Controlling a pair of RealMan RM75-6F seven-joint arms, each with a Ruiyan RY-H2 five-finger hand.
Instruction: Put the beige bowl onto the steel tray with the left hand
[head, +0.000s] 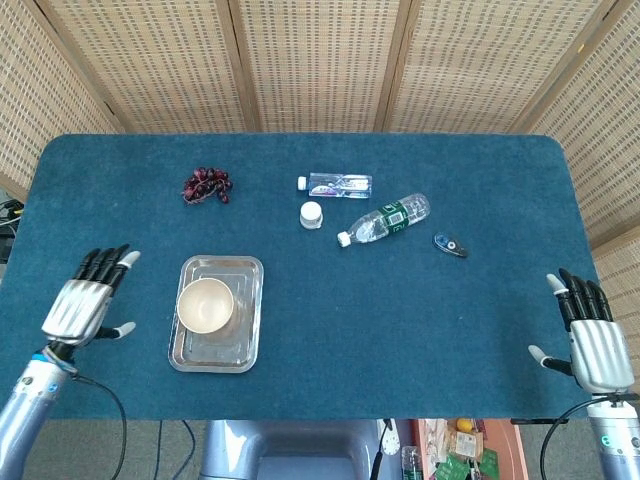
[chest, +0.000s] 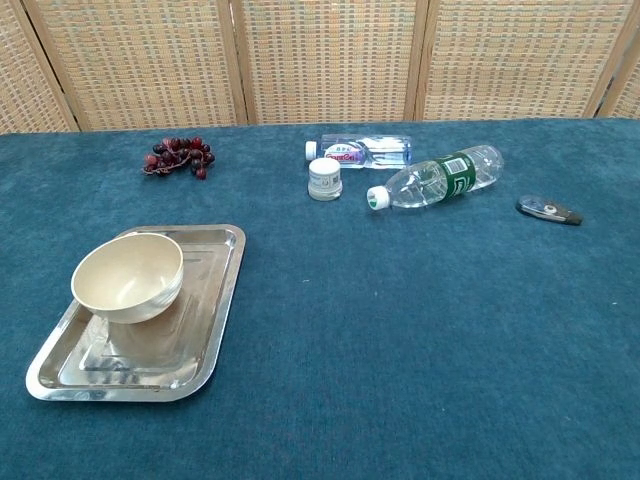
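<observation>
Left hand (head: 83, 306) sits at the left side of the table (head: 400, 320), fingers spread and extended, holding nothing, well apart from the tray (seen in head view only, chest view misses it). Its arm (head: 20, 410) runs off the bottom left corner.

Next over, steel tray (head: 246, 320) lies flat on the blue cloth near the front left. Beige bowl (head: 205, 305) stands upright on it, mouth up, nothing visible inside, sitting toward the tray's left half; chest view shows the same, bowl (chest: 128, 277) resting on the tray (chest: 205, 300) floor, with the bowl's reflection in the metal beneath.

Behind the tray, near the back left, a bunch of dark red grapes (head: 206, 185) lies on the cloth, also in chest view (chest: 178, 157).

Centre back: a small clear bottle (head: 338, 185) lies on its side, white cap pointing left. Just in front of it a small white jar (head: 311, 215) stands upright. Beside that on the right, a larger plastic bottle (head: 385, 220) with a green label lies on its side, tilted, cap toward the jar (near it, not touching).

Further right, a small dark gadget (head: 449, 244) lies flat, type unclear.

Far right front edge: right hand (head: 592, 340) is held with fingers pointing forward and apart, grasping nothing, well apart from everything on the table.
</observation>
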